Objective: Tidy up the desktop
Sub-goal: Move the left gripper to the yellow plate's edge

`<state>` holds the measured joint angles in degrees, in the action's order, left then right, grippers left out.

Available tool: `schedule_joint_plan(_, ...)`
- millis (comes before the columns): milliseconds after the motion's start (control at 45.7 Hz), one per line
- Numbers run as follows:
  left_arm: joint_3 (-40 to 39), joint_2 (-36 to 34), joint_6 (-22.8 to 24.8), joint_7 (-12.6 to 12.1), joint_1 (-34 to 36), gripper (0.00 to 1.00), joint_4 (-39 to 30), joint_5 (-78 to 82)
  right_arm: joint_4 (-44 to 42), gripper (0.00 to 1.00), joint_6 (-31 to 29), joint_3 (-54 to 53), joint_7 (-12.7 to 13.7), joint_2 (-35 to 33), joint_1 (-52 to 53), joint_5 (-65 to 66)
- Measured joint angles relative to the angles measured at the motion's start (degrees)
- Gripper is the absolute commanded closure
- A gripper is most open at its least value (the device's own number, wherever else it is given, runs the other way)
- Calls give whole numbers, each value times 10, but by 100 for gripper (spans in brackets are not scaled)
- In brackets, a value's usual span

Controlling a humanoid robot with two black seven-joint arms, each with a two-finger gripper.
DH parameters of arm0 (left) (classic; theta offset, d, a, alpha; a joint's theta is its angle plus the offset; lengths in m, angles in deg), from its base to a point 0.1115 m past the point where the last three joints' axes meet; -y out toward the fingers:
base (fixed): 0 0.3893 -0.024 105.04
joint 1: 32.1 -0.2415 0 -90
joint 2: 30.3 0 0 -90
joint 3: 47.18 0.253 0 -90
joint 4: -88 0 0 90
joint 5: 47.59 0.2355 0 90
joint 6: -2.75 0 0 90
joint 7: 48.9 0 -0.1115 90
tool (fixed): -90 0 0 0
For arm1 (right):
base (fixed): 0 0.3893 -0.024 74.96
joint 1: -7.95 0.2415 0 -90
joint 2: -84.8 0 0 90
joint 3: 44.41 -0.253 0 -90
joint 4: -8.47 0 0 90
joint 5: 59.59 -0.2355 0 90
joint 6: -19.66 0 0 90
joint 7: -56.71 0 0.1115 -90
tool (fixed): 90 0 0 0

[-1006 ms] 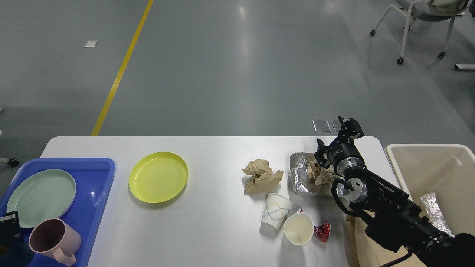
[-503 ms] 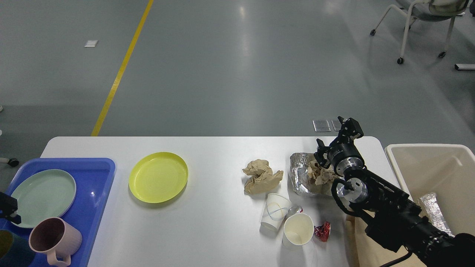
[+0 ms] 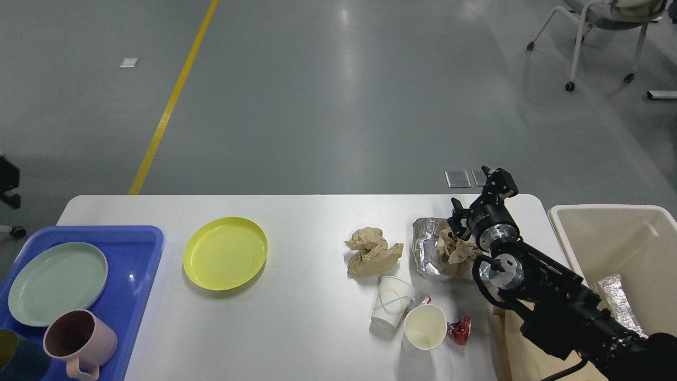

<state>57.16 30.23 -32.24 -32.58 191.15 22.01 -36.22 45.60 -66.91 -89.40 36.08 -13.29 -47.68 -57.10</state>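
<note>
Since the frame a second ago, the black part of the left arm that stood over the tray's front-left corner has moved up to the picture's left edge, beyond the tray, and the whole scene has shifted very slightly; the right arm has kept its place.

The desktop [image 3: 312, 328], white with rounded corners, fills the lower half of the view. At its left edge lies one blue tray [image 3: 142, 264] holding one pale green plate [image 3: 53, 283] and one pink mug [image 3: 79, 341]; a dark teal object [image 3: 16, 362] is cut off at the front-left corner. One yellow plate [image 3: 225, 253] sits just right of the tray, on the bare desk.

Toward the right end lie two crumpled brown papers: one loose wad [image 3: 372, 251] and one [image 3: 457, 248] resting in a sheet of crumpled foil [image 3: 429, 248]. In front of them are two paper cups, a patterned one [image 3: 391, 301] tipped on its side and a plain white one [image 3: 424, 326] upright, touching each other, with one red wrapper [image 3: 459, 329] beside the plain cup near the front edge.

The right gripper [image 3: 476, 197] hovers at the far-right corner, above the foil's far side, its fingers spread apart and grasping nothing. The left gripper is only just in view at the left edge.

One beige bin [image 3: 582, 222] stands off the desk's right edge, with one foil piece [image 3: 616, 301] inside.

The middle of the desk, between the yellow plate and the loose wad, is open, as is the far edge strip.
</note>
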Motion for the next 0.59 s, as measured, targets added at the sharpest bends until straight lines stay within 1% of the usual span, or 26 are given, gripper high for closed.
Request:
schedule_joint_plan(44, 6, 25, 0, -8, 26, 4, -21, -22, 0, 0, 0, 0, 0, 0, 0, 0)
schedule_joint_plan(109, 10, 61, 0, -28, 68, 4, -56, -61, 0, 0, 0, 0, 0, 0, 0, 0)
schedule_joint_plan(219, 5, 114, 0, -71, 137, 4, -117, -135, 0, 0, 0, 0, 0, 0, 0, 0)
schedule_joint_plan(306, -8, 154, 0, -100, 172, 4, -164, -185, 0, 0, 0, 0, 0, 0, 0, 0)
schedule_joint_plan(372, -18, 182, 0, -108, 195, 4, -199, -218, 0, 0, 0, 0, 0, 0, 0, 0)
schedule_joint_plan(437, -26, 205, 0, -111, 217, 4, -227, -247, 0, 0, 0, 0, 0, 0, 0, 0)
schedule_joint_plan(590, -43, 223, 0, -111, 244, 4, -254, -287, 0, 0, 0, 1, 0, 0, 0, 0)
